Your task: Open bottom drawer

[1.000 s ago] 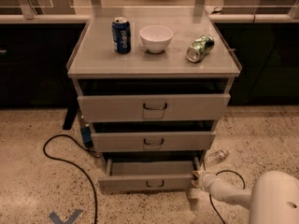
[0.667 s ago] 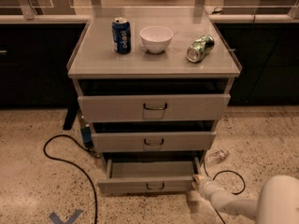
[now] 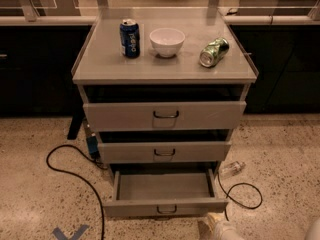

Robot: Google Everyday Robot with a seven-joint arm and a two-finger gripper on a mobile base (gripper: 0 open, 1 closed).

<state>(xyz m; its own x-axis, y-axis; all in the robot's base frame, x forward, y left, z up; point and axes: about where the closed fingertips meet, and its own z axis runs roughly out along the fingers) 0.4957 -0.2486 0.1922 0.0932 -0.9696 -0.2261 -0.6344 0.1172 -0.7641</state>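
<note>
Bottom drawer [image 3: 165,207] stands open, pincer [image 3: 210,222] just beside its front corner

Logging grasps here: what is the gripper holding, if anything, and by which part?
Nothing, as far as shows. The gripper sits low, below the right front corner of the open bottom drawer, away from its handle.

One camera looks down from high before the grey three-drawer cabinet [image 3: 165,70], fairly near; the pale gripper [image 3: 212,222] shows at bottom right.
</note>
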